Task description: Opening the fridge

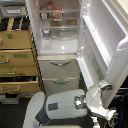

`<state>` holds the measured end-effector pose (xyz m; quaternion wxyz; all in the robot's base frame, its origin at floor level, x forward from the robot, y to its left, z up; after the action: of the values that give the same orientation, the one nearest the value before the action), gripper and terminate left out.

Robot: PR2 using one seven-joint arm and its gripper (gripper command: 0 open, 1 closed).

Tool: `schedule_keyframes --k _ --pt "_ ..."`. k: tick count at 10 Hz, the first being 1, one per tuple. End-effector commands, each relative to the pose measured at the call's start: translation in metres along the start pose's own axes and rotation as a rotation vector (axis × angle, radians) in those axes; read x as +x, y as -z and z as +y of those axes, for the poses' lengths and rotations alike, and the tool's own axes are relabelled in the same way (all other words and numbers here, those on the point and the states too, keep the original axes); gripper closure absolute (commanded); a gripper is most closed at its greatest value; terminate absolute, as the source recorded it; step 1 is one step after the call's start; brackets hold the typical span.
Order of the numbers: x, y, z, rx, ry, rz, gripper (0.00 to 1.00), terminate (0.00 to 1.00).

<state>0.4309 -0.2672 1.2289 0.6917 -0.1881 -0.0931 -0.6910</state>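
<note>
A tan wooden drawer cabinet (17,60) is seen far to the pincer's left in the exterior view. The fridge (57,30) stands up and left of it, shelves exposed, its door (102,42) swung wide just above. The pincer (106,86) is seen at the door's lower edge; its grip cannot be told.
</note>
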Motion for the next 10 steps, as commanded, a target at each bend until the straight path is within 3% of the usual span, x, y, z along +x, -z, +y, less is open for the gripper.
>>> schedule_keyframes --k 1,2,3,5,10 --pt "0.09 0.128 0.138 0.012 -0.196 0.099 0.0 0.0" --pt "0.022 0.12 0.155 0.052 -0.173 0.112 0.0 0.0" --pt "-0.196 0.096 0.208 0.079 -0.332 0.172 0.0 0.0" --pt "-0.341 0.05 0.201 0.069 -0.337 0.153 0.0 0.0" --pt "-0.533 0.021 0.172 0.138 -0.522 0.186 0.0 0.0"
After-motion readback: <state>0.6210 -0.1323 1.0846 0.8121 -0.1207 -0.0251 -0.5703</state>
